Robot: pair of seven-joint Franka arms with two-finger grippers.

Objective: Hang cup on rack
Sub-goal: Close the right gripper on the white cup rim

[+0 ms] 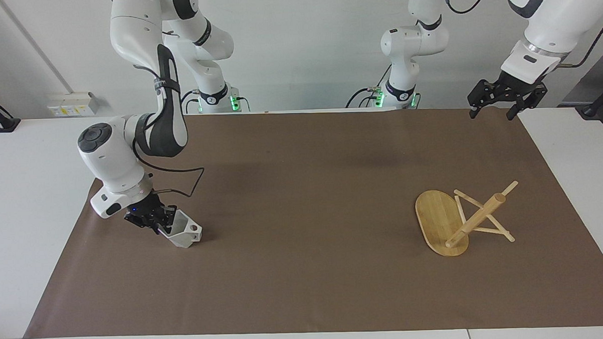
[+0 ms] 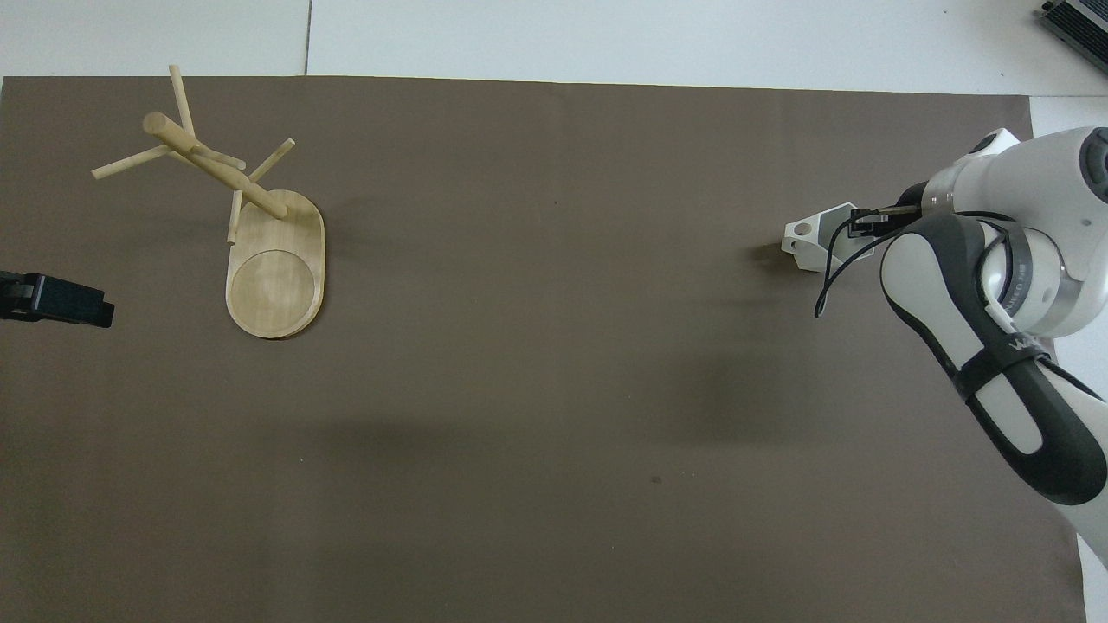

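Note:
The white faceted cup [image 1: 184, 233] rests tilted on the brown mat at the right arm's end of the table, its mouth toward my right gripper [image 1: 160, 223]. That gripper is low at the mat and closing on the cup's rim wall. In the overhead view the cup [image 2: 814, 235] shows beside the right gripper [image 2: 866, 221]. The bamboo rack [image 1: 441, 220] is at the left arm's end of the table, with its post [image 1: 476, 219] and thin pegs rising from the oval base [image 2: 275, 277]. My left gripper [image 1: 491, 114] waits open, raised over the mat's edge beside the rack.
The brown mat [image 1: 302, 199] covers most of the white table [image 1: 17, 209]. A white socket box [image 1: 73, 103] sits on the wall by the right arm's end. A dark device [image 2: 1078, 22] lies at the table's corner in the overhead view.

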